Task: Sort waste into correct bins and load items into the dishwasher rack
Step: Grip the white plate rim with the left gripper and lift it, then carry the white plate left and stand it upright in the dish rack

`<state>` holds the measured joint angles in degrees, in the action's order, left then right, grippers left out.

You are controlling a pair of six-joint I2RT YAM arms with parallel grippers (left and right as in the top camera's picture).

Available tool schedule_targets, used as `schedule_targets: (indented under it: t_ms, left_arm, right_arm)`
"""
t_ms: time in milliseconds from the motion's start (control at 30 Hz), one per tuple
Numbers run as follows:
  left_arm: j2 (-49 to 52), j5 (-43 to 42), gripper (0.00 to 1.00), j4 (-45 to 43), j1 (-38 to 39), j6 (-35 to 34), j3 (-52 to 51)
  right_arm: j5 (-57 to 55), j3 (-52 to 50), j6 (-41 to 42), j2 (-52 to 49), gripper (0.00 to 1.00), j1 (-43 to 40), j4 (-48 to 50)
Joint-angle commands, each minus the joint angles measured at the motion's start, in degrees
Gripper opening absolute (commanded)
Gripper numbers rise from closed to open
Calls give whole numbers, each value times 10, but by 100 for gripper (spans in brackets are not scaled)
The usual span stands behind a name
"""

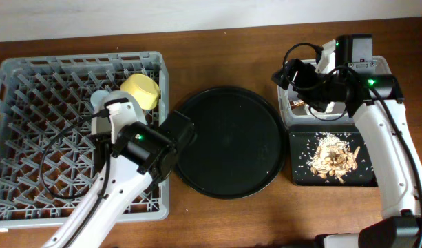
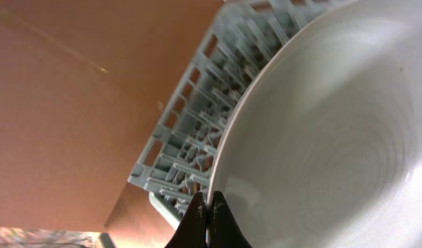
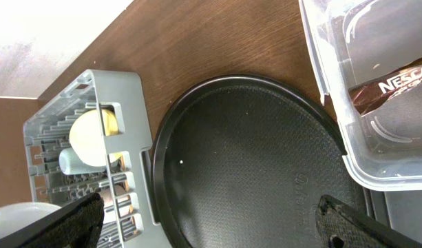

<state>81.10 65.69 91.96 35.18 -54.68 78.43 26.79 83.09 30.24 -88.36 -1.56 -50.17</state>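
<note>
Left wrist view is showing the left gripper [image 2: 211, 219] clenched on the lower rim of the white plate [image 2: 334, 124]. The plate is standing on edge, rising from the fingertips toward 1 o'clock, with the pegs of the dishwasher rack [image 2: 190, 145] lying just behind it at 11 o'clock. The coming move is probably turning on this: the plate's edge needs lining up between 2 peg rows. Overhead, the yellow bowl [image 1: 143, 89] is sitting in the rack at 1 o'clock from the plate. Further right, the right gripper [image 3: 211, 227] is hanging released by the clear tub [image 3: 389, 165], well apart from the rack.
</note>
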Motion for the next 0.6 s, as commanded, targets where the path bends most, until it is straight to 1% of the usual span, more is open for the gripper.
schedule_targets:
  t_ms: [0,100,200,300,400,500,567]
  left_arm:
    - [-2,39,0,-17,-7,-63,1]
    - [6,36,0,-30,-7,-63,-15]
    - [21,38,0,-70,-7,-61,-55]
    - [38,51,0,-104,-7,-61,-90]
    - [60,68,0,-125,-7,-61,-104]
    - [77,60,0,-150,-7,-61,-104]
    - [79,36,0,-172,-7,-61,-104]
  right_arm:
    - [-7,5,3,-1,99,0,0]
    - [-7,5,3,-1,99,0,0]
    - [-7,5,3,-1,99,0,0]
    - [-7,5,3,-1,99,0,0]
    - [-7,5,3,-1,99,0,0]
    - [-7,5,3,-1,99,0,0]
    - [-7,5,3,-1,99,0,0]
